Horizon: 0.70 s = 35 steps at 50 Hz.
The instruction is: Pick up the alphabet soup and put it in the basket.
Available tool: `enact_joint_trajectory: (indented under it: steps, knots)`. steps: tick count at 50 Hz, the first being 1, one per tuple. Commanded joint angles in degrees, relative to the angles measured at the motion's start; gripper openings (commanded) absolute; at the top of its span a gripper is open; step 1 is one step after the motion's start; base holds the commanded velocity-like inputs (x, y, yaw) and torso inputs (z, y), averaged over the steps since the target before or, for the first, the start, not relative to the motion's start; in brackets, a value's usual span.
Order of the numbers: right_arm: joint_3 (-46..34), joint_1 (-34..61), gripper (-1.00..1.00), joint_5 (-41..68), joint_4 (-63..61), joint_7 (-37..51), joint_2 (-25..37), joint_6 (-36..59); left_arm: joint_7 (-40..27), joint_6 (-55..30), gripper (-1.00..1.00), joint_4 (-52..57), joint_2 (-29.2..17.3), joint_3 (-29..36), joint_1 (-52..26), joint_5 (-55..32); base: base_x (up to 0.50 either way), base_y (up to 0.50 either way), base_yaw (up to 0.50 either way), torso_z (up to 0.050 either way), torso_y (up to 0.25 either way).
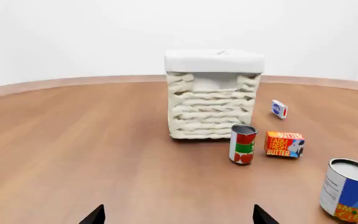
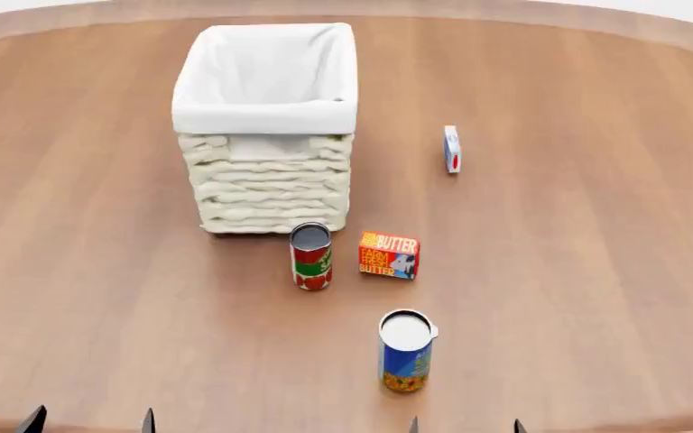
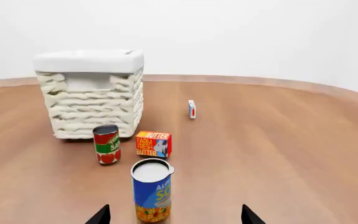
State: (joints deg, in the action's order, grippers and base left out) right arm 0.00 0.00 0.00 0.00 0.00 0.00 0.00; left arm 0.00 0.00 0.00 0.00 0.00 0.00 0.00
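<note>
Wooden tabletop (image 2: pixel 587 271) holds alphabet soup (image 2: pixel 406 351) upright; both tools, only tips showing, gape empty.

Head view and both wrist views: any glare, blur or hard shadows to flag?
Head view: even light, sharp, only a faint soft shadow beside the basket. Left wrist view: no glare; the alphabet soup is cropped at the edge. Right wrist view: crisp, the table horizon curves noticeably.

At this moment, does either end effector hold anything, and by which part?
Nothing is held. Both end effectors are open and empty; the alphabet soup stands untouched on the table.
</note>
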Motion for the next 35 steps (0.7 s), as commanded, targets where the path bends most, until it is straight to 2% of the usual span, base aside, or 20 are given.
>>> enact_joint_trajectory:
  steps: [1,8,20,24,31,35]
  knots:
    - [-0.96,0.27,1.00,0.74,0.96,0.95,0.74,-0.71,-0.96,0.17,1.00,-0.23,-0.83,0.97,-0.08,-0.83,0.00,0.00,0.00,0.000,0.000]
    - [-2.29,-1.25,1.00,4.27,-7.00,1.88,2.04,3.20,-3.08,-2.24,1.00,4.15,-2.02,1.27,0.74,-4.12,0.00,0.00,0.00,0.000,0.000]
    - [-3.52,-3.81,1.00,5.45,-26.46,3.83,4.65,11.59,-6.22,-7.98,1.00,21.89,-4.48,3.50,5.77,-2.38,0.00,0.00,0.00,0.000,0.000]
    - [-3.38,-3.76,1.00,6.40,-35.18,4.84,5.41,17.13,-7.10,-9.87,1.00,28.78,-5.05,3.57,7.89,-2.30,0.00,0.00,0.00,0.000,0.000]
    - [-4.05,-6.37,1.00,7.46,-42.81,5.33,6.39,18.33,-8.44,-12.07,1.00,40.32,-5.98,5.10,11.92,-0.54,0.00,0.00,0.00,0.000,0.000]
    - [-4.04,-6.32,1.00,8.27,-43.52,5.64,6.68,19.04,-8.90,-11.94,1.00,41.44,-6.22,4.71,12.50,-1.35,0.00,0.00,0.00,0.000,0.000]
